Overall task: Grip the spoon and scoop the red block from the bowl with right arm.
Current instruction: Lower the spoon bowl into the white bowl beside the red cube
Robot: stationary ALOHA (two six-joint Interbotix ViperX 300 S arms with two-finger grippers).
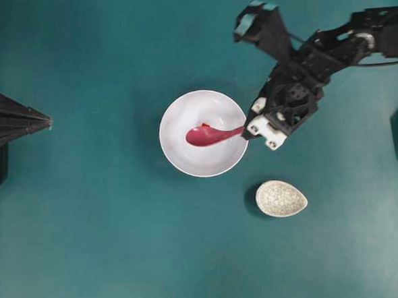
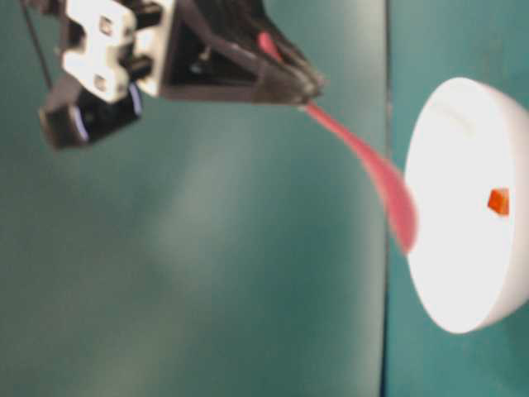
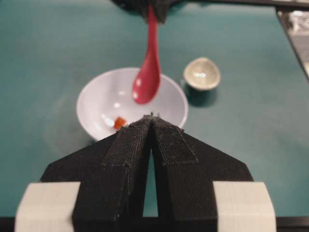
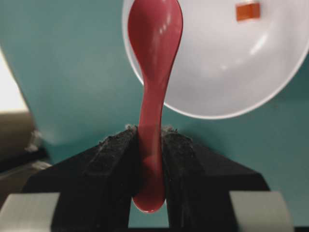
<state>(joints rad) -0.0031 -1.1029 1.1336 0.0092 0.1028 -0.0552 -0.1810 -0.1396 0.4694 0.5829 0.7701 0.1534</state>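
1. We see the right gripper [image 4: 150, 145] clamped on the handle of the spoon [image 4: 153, 72]; in the right wrist view the two padded fingers [image 4: 113, 154] press against the handle from either side, with the handle's end poking out behind them.
2. From overhead, the spoon [image 1: 211, 135] reaches from the gripper [image 1: 246, 131] at the bowl's right edge out over the bowl [image 1: 186, 160], scoop towards the middle.
3. In the table-level view the spoon [image 2: 372, 169] slopes from the gripper [image 2: 307, 87] towards the bowl [image 2: 463, 273], and its scoop end looks raised off the bowl's inner surface, though blur keeps us from being sure.
4. The red block [image 4: 247, 10] lies inside the bowl [image 4: 231, 77], on the white floor beside the scoop and apart from it. The left wrist view shows the block [image 3: 119, 122] low in the bowl [image 3: 96, 99], with the spoon [image 3: 147, 77] hanging above it.
5. Overhead, the block [image 1: 204, 126] is only a small red edge showing at the scoop's upper rim.
6. Our left gripper [image 3: 152, 118] has its fingers pressed together with nothing between them. It sits at the far left of the table [image 1: 90, 250], well apart from the bowl, pointing towards it [image 1: 47, 120].
7. A small speckled cream dish [image 1: 280, 198] sits near the bowl, below the right arm [image 1: 328, 50] in the overhead view.
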